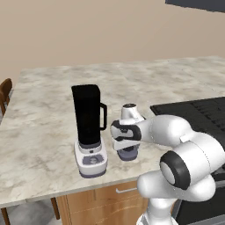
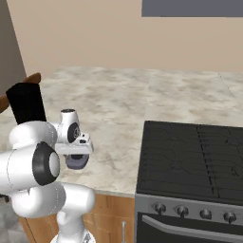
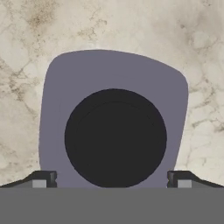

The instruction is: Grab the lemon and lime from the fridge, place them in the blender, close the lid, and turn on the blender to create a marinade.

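A blender (image 1: 90, 132) stood on the marble counter (image 1: 39, 114), its tall black jar upright on the pale grey base, side handle toward the arm and the round dial on the front. The jar's top was open, with no cap on it. Just to the right of the blender, close but not touching it, the lid (image 1: 128, 153) lay flat on the counter near the front edge. The arm (image 1: 176, 149) rose from the lower right of the left base view, bent at a dark-jointed elbow, and reached leftward and low, with the wrist turned so that the hand pointed straight down over the lid. The gripper (image 1: 127, 148) hung right at the lid; whether it touched it could not be told. In the hand view the lid (image 3: 111, 127) sat centred below, a grey cap with a dark round middle, and the two fingertips (image 3: 43, 179) stood wide apart, one near each of its outer sides, not pressed against it. Further right lay a black stove (image 2: 194, 156), its row of knobs along the front.
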Motion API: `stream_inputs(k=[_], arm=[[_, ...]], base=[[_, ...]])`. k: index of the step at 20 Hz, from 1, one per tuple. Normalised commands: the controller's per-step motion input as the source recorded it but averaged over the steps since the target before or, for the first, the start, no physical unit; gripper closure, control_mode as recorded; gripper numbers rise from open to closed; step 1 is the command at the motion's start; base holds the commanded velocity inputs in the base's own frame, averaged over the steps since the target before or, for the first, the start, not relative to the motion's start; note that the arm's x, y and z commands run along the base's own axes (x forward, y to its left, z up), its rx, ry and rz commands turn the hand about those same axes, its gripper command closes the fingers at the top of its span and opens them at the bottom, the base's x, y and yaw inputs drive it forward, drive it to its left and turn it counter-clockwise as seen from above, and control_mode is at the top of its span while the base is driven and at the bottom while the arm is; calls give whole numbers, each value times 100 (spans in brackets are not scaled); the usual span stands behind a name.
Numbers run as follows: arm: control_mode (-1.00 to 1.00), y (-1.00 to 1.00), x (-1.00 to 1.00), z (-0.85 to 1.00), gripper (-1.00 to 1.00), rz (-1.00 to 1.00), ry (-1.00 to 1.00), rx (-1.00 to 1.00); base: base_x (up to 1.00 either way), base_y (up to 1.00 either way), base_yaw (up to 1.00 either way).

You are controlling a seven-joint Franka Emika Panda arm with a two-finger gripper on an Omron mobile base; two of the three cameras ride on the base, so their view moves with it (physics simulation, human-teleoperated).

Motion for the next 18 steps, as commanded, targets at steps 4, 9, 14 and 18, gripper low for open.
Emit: stream_inputs(k=[4,9,14,18], arm=[[-100,0,26,-20,-100,0,0,0],[-100,0,18,-24,-100,0,0,0],[-100,3,0,-38,-100,0,0,0],[-100,0,0,-45,-100,0,0,0]], base=[[0,0,0],[0,0,0],[0,0,0],[0,0,0]])
